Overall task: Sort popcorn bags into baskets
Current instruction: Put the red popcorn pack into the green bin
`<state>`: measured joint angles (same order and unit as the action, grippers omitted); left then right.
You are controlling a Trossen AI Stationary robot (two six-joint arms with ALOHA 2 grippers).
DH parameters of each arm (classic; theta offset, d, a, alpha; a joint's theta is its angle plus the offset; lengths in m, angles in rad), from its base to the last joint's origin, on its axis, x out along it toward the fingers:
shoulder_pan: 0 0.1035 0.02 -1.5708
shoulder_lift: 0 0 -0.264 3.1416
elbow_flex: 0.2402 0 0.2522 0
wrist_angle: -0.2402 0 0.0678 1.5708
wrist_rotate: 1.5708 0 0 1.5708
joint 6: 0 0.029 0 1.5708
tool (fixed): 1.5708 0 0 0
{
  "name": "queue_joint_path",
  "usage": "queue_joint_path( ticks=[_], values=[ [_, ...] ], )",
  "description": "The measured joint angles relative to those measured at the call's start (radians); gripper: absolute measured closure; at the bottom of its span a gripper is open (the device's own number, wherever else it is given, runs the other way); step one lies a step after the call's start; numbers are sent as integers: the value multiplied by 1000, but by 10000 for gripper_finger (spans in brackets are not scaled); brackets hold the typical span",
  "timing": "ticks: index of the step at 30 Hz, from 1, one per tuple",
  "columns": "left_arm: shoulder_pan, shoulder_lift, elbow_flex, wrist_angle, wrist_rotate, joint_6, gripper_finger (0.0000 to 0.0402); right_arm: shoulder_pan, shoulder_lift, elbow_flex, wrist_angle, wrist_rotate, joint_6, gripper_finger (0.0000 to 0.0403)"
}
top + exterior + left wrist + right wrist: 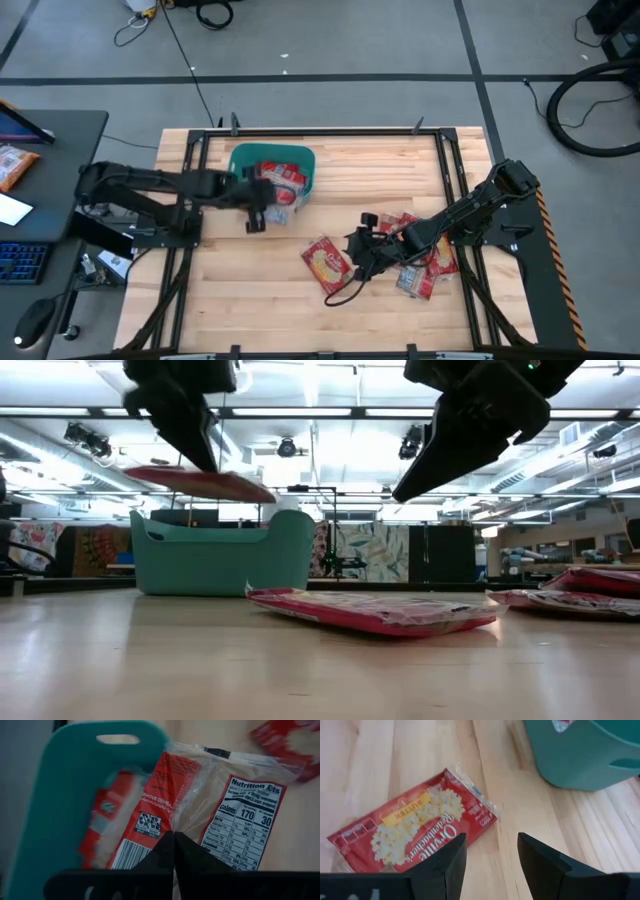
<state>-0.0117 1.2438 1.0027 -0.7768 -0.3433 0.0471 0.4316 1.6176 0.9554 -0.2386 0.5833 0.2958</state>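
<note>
Fingers of the left gripper (pixel 256 222) pinch a bag (pixel 210 805) above the tub's (pixel 300 157) rim; only the wrist view shows its label. Right gripper (pixel 487 865) gapes over another bag (pixel 415 827) on the table (pixel 250 290).

A keyboard (pixel 20 262) and mouse (pixel 33 322) lie on the side desk (pixel 70 135).

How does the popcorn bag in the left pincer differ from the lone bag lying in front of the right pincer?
The held bag hangs above the table by the teal basket, gripped in the shut left pincer; the lone bag lies flat, untouched. The held one shows its nutrition panel; the lone one shows its popcorn picture. Both are red packets.
</note>
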Motion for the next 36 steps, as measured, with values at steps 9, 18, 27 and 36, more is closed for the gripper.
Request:
queue_joint_path(
  ticks=[9,18,27,36],
  values=[
    [287,0,-43,115,101,197,394,0,0,0,38,-5,-27,221],
    [457,0,-228,433,179,337,391,0,0,0,69,-7,-50,221],
    [433,0,-247,426,149,283,272,-3,0,0,89,-8,-56,221],
    [171,0,-177,367,214,137,244,-3,0,0,71,-7,-56,221]
  ],
)
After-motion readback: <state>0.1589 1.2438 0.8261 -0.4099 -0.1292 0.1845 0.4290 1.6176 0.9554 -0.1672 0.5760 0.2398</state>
